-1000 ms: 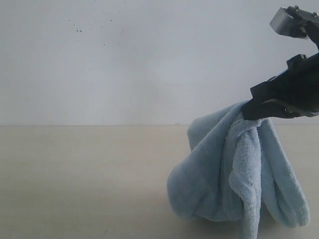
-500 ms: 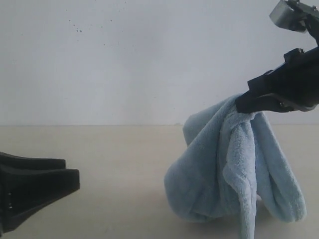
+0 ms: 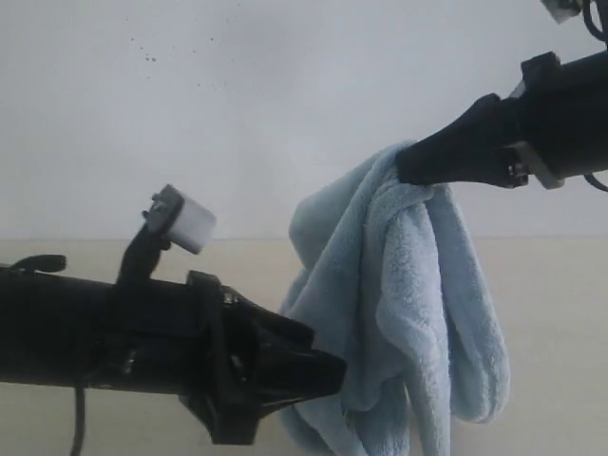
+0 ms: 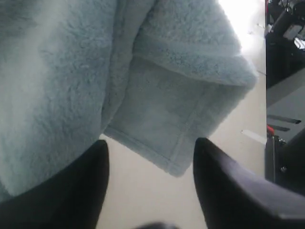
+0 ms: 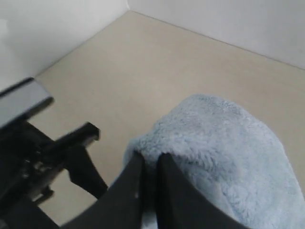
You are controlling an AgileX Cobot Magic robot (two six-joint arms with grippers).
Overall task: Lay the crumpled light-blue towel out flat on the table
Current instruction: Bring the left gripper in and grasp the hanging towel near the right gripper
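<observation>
The light-blue towel (image 3: 399,285) hangs bunched in long folds from my right gripper (image 3: 407,171), which is shut on its top fold high above the table (image 3: 85,261). In the right wrist view both black fingers pinch the fluffy cloth (image 5: 224,143) at the gripper (image 5: 150,160). My left gripper (image 3: 332,370) reaches in low from the left, beside the towel's lower folds. Its jaws stand open (image 4: 152,142), and a hemmed corner of the towel (image 4: 162,124) hangs between the two fingertips, untouched, over the bare table (image 4: 143,200). The towel's bottom edge is cut off in the exterior view.
A white speckled wall (image 3: 237,95) rises behind the table. The left arm (image 5: 47,162) shows to the left of the right gripper in the right wrist view. Dark equipment (image 4: 286,95) stands past the table's edge in the left wrist view.
My right gripper has lifted the towel higher and carried it left. The left arm has come in from the left to the towel's lower folds, and its jaws have opened.
</observation>
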